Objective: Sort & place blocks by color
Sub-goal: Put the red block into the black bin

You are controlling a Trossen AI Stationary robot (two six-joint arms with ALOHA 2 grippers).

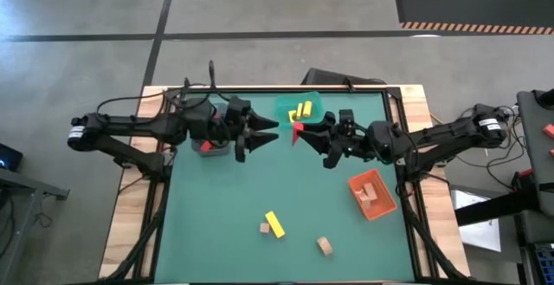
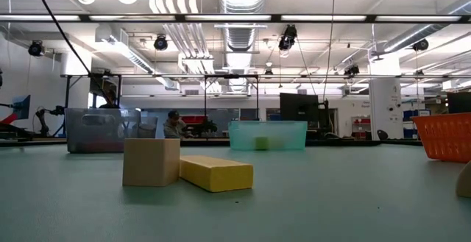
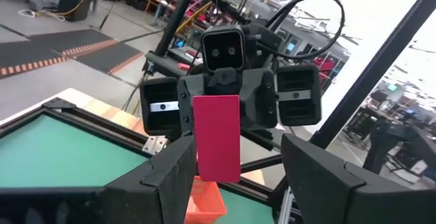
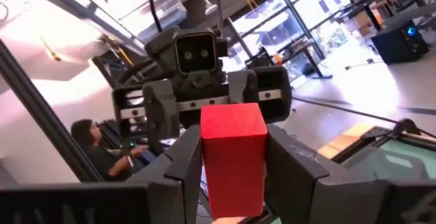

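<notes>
Blocks, high view: small red rectangular block [image 1: 297, 131] held in the right hand [image 1: 305, 131] above the far middle of the green worktop [image 1: 225, 198], just in front of the teal bin [image 1: 313, 101].
Teal bin, high view: at the far edge; yellow blocks [image 1: 300, 110] lie inside.
Grey bin, high view: grey bin [image 1: 223, 152] under the left arm; a red block [image 1: 205, 145] shows in it.
Orange bin, high view: orange bin [image 1: 387, 205] on the right side, with tan wooden blocks [image 1: 370, 191] inside.
Loose blocks, high view: yellow bar [image 1: 274, 223] with a tan cube [image 1: 263, 229] touching it, near the front; another tan block [image 1: 325, 246] apart, to the right.
Left hand, high view: left hand [image 1: 270, 132] faces the right hand, near it, not touching the block.
Low view: tan cube [image 2: 151, 162] and yellow bar [image 2: 215, 173] touching in the foreground; the grey and teal bins stand far back, the orange bin nearer at the right edge. No hand in sight.
Left wrist view: left fingers [image 3: 170, 176] stand apart, holding nothing; beyond them the right hand [image 3: 218, 173] carries the red block [image 3: 217, 137] upright.
Right wrist view: right fingers [image 4: 180, 166] are closed against both sides of the red block [image 4: 234, 157].
</notes>
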